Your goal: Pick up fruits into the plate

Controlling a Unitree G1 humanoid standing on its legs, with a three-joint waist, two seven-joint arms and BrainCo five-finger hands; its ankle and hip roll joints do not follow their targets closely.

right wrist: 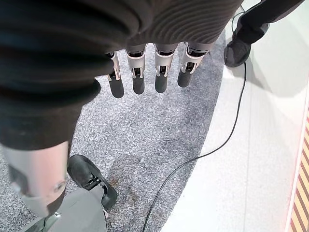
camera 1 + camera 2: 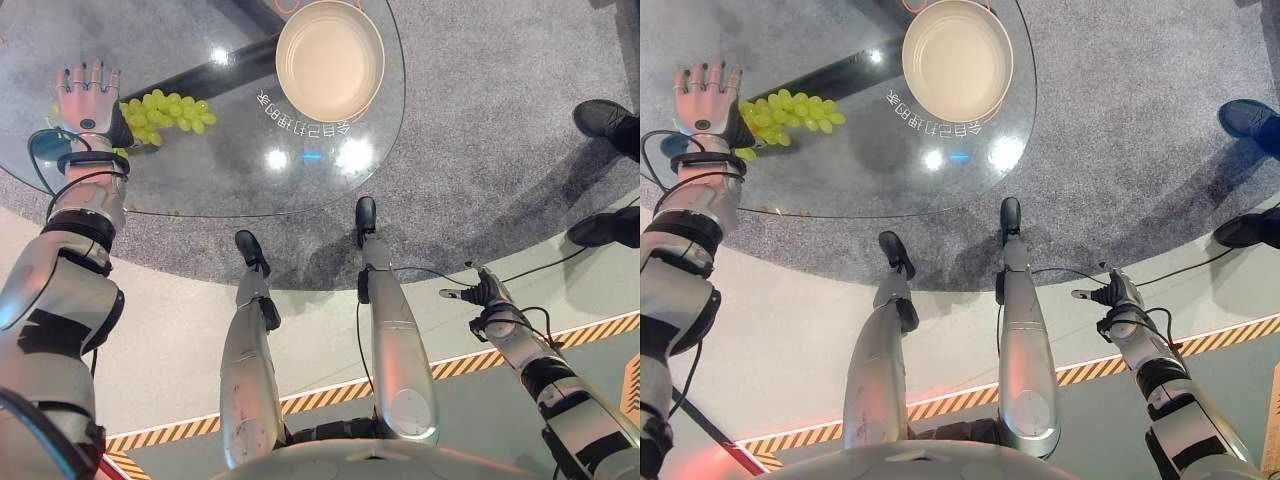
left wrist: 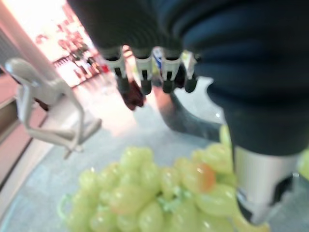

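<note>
the bunch of green grapes (image 2: pixel 165 112) lies at the upper left of the frame on the round glass tabletop (image 2: pixel 230 175), just beside the left hand (image 2: pixel 88 95), whose fingers are spread straight and hold nothing. the risk: smooth round berries on slick glass may roll or tear off the soft stem if pinched unevenly, and the bunch is limp and lumpy. the cream plate (image 2: pixel 330 60), deep and glossy, sits at upper centre, well apart. the right hand (image 2: pixel 482 292) hangs low at lower right, fingers relaxed, empty.
</note>
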